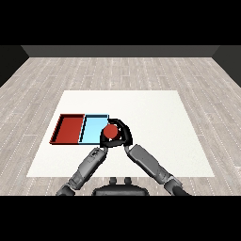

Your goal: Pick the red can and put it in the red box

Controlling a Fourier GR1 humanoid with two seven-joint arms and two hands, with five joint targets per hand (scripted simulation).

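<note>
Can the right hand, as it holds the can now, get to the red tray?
Probably yes. The right hand curls round the red can at the blue tray; the red tray lies beyond the whole blue tray, with the left hand in between.

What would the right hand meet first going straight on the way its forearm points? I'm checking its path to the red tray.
The right hand, curled round the red can, points up-left; the left hand probably comes first, the two trays beyond. Height is unclear.

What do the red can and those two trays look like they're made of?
The red can, held in the right hand, looks like painted metal or plastic: flat, matte red, no label. The red tray and light blue tray look like plastic: uniform colour, thin dark rims. I can't tell for certain.
</note>
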